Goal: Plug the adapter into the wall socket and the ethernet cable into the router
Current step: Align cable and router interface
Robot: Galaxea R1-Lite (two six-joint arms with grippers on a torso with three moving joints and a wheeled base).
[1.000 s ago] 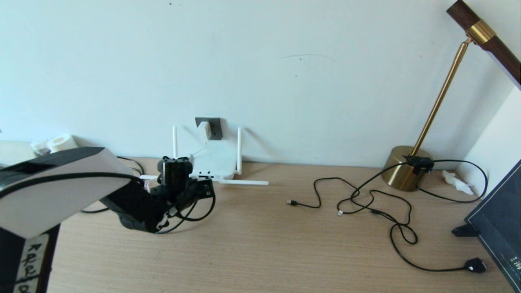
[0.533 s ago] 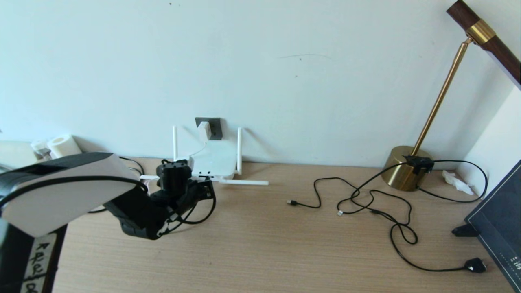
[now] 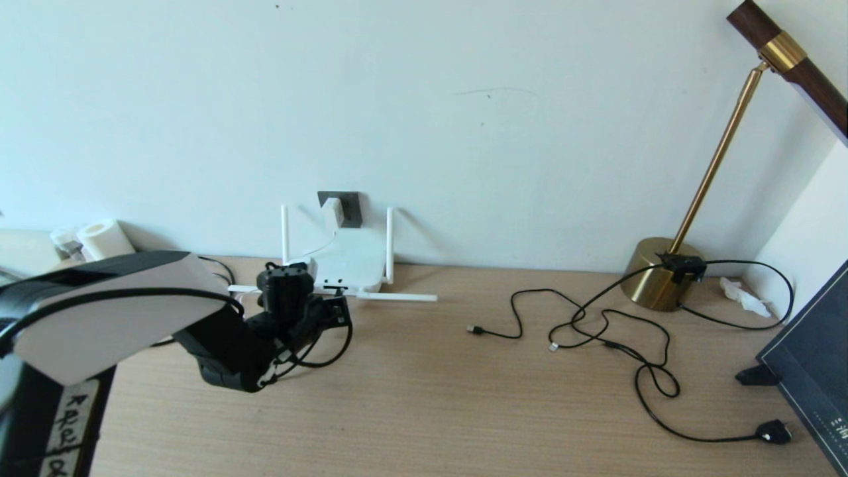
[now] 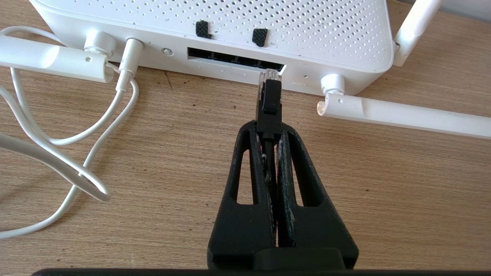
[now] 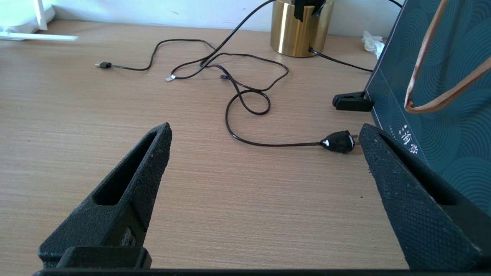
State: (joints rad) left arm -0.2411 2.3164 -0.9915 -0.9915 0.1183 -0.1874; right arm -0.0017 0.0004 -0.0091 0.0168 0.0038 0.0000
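The left gripper (image 4: pixel 268 128) has its two black fingers (image 4: pixel 251 168) pinched tight on the plug end of the ethernet cable (image 4: pixel 267 101), just behind the clear tip. That tip sits at the mouth of the rightmost dark port in the router (image 4: pixel 215 27), at the centre top of the left wrist frame; whether it has gone in, I cannot tell. To the left of the ports a thin white cord (image 4: pixel 76 142) is plugged into the router and loops over the wooden desk (image 4: pixel 383 184).

In the head view the left gripper (image 3: pixel 334 308) is in the left-centre of the frame, right against the near edge of the router (image 3: pixel 348 262), which lies flat on the desk by the wall. Just above it the adapter (image 3: pixel 331 213) is seated in the wall socket (image 3: pixel 350 209).

The right gripper (image 5: pixel 264 132) is out of the head view; in its own view its fingers (image 5: pixel 153 145) are spread wide with nothing between them, above bare desk. Ahead of it a small black plug (image 5: pixel 339 141) lies on a thin black cord (image 5: pixel 245 92), with a brass lamp base (image 5: pixel 299 28) at the top of that frame.
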